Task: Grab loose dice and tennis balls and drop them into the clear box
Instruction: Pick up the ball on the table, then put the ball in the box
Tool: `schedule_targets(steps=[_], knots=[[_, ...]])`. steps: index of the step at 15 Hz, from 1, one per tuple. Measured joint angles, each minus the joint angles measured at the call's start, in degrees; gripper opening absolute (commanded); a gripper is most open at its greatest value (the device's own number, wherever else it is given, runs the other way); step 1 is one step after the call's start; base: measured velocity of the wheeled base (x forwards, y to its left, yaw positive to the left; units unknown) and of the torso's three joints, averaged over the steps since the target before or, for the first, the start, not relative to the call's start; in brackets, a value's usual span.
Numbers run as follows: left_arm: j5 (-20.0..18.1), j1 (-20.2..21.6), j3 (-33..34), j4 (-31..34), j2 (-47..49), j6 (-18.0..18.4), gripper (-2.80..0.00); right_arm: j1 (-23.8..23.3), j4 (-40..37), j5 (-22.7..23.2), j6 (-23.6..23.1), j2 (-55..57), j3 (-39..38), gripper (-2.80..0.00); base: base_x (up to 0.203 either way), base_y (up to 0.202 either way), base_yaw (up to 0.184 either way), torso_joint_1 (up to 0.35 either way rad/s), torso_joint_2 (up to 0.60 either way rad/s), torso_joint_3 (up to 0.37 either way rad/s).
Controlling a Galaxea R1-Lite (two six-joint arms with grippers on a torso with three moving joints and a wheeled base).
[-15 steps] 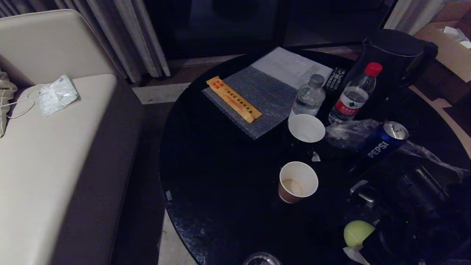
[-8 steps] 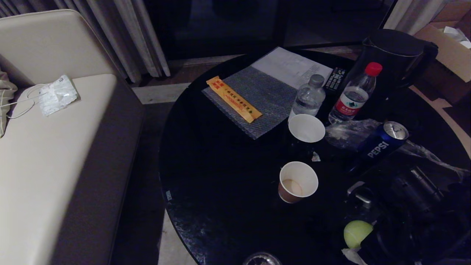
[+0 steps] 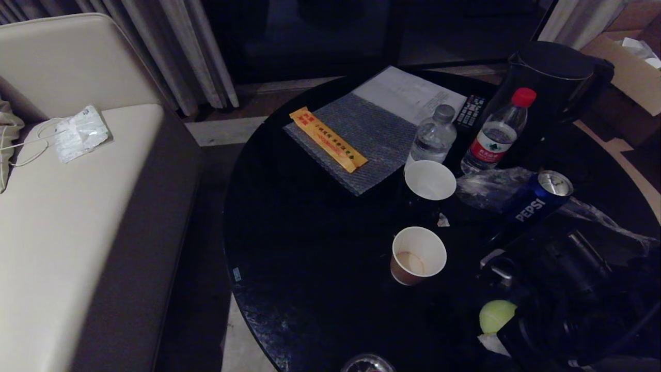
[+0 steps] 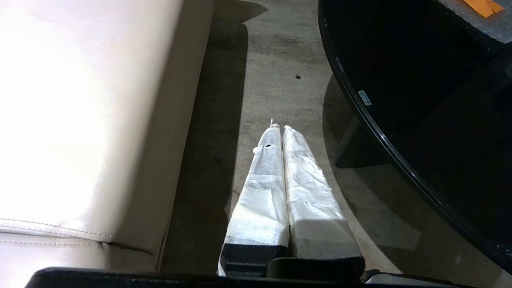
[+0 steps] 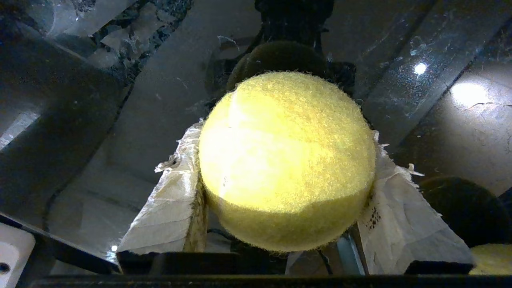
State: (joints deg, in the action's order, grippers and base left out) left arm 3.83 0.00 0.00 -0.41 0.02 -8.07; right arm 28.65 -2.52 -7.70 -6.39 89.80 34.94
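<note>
A fuzzy yellow-green tennis ball (image 3: 496, 315) lies near the front right edge of the round black table (image 3: 310, 248). My right gripper (image 5: 285, 158) reaches down over it, and its white-wrapped fingers (image 5: 176, 200) press against both sides of the tennis ball (image 5: 288, 132). Part of another yellow thing (image 5: 491, 260) shows at the edge of the right wrist view; I cannot tell what it is. My left gripper (image 4: 282, 128) is parked low over the floor between sofa and table, fingers together and empty. The dice and the clear box are out of view.
Two paper cups (image 3: 418, 256) (image 3: 429, 181), a Pepsi can (image 3: 537, 201), two water bottles (image 3: 434, 137) (image 3: 498, 132) and a black kettle (image 3: 557, 77) crowd the table's right half. A grey pad (image 3: 356, 139) lies at the back. A beige sofa (image 3: 77, 206) stands left.
The right gripper's fingers have closed in on the tennis ball. Arm and ball have shifted slightly left in the head view. The left arm has stayed still.
</note>
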Motion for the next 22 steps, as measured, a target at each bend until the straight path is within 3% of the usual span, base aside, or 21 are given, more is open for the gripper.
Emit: schedule_targets(steps=[5, 9, 15, 17, 22], knots=[[0.0, 0.0, 0.0, 0.0, 0.0, 0.02, -2.8, -0.04, -0.35, -0.21, -1.27, -3.62, -0.71, -2.8, 0.0, 0.0, 0.0, 0.0, 0.0, 0.0], [0.02, 0.0, 0.0, 0.0, 0.0, 0.0, -2.8, -3.12, -0.47, -0.43, -1.18, -12.98, -3.1, -2.8, 0.0, 0.0, 0.0, 0.0, 0.0, 0.0], [0.0, 0.0, 0.0, 0.01, 0.0, 0.0, -2.8, -19.44, -5.2, 0.65, -0.75, -37.23, -11.15, -2.8, 0.0, 0.0, 0.0, 0.0, 0.0, 0.0], [0.0, 0.0, 0.0, 0.01, 0.0, 0.05, -2.8, -23.75, -7.02, 1.54, 1.43, -47.11, -14.98, -2.8, 0.0, 0.0, 0.0, 0.0, 0.0, 0.0], [0.0, 0.0, 0.0, 0.0, 0.0, 0.04, -2.8, -27.97, -16.38, 3.74, 4.82, -70.72, -21.98, -2.8, 0.0, 0.0, 0.0, 0.0, 0.0, 0.0]])
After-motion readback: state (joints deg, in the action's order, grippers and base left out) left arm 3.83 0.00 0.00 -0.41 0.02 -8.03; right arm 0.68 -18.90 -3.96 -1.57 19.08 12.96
